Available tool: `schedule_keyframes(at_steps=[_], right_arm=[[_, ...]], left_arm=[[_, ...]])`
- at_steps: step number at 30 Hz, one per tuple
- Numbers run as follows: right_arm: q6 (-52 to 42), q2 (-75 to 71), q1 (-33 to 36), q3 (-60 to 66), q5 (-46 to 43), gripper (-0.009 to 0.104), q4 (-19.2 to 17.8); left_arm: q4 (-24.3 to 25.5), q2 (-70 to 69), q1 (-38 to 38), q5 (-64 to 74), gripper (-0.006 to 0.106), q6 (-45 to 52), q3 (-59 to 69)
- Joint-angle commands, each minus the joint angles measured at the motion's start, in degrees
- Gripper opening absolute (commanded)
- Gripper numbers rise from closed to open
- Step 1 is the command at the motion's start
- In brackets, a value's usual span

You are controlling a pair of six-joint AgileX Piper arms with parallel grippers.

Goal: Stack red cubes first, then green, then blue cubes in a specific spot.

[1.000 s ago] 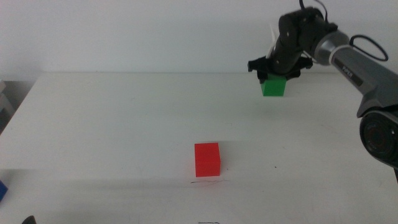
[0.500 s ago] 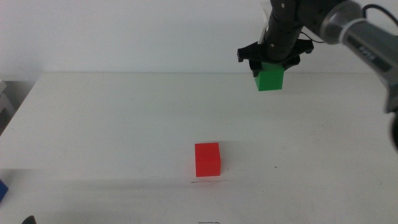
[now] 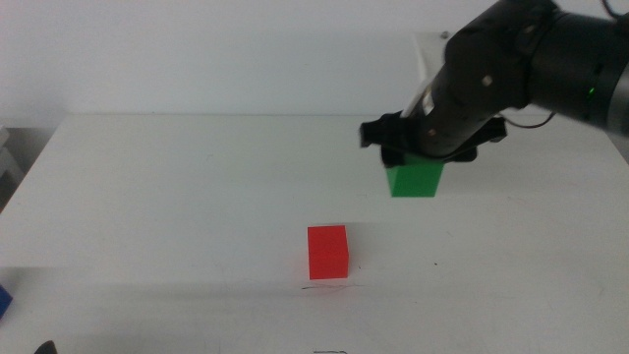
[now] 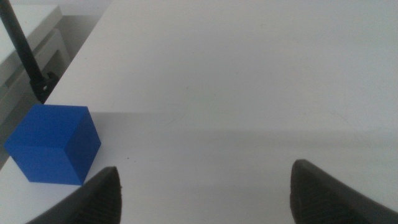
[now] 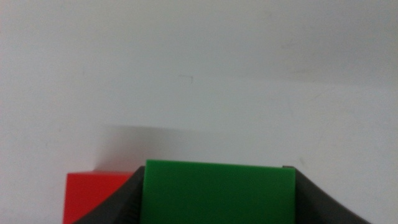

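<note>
My right gripper (image 3: pixel 418 162) is shut on the green cube (image 3: pixel 413 179) and holds it in the air, above and to the right of the red cube (image 3: pixel 328 252). The red cube sits on the white table just behind a short dark line (image 3: pixel 324 288) that marks the spot. In the right wrist view the green cube (image 5: pixel 217 193) fills the space between the jaws, with the red cube (image 5: pixel 93 196) beside it below. The blue cube (image 4: pixel 53 143) lies at the table's left edge, ahead of my open left gripper (image 4: pixel 202 186); only a sliver of it (image 3: pixel 4 300) shows in the middle view.
The white table (image 3: pixel 197 177) ends at a white wall behind. A thin black rod (image 4: pixel 25 53) stands off the table's left edge, near the blue cube.
My right gripper has lifted the green cube off the table's back right and carried it forward and left, toward the red cube. The red and blue cubes have not moved.
</note>
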Motion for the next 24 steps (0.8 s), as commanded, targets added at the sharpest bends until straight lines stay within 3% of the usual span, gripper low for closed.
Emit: schedule_keyframes(at_steps=[1, 10, 16, 24], right_arm=[[3.5, -3.3, 2.5, -1.1, -1.1, -0.001, -4.6], [17.3, -1.0, 11.0, -1.5, -1.4, -0.001, -12.3], [18.6, 3.3, 14.0, -5.0, 0.2, -0.001, -14.3], [18.6, 9.0, 14.9, -11.0, 3.3, -0.001, -14.3]], left_arm=[[-0.4, -1.5, -0.2, -4.3, 0.092, -0.5, -0.1], [-0.4, -1.5, -0.2, -4.3, 0.092, -0.5, -0.1], [-0.4, -1.5, -0.2, -4.3, 0.092, -0.5, -0.1], [-0.4, -1.5, -0.2, -4.3, 0.092, -0.5, -0.1]])
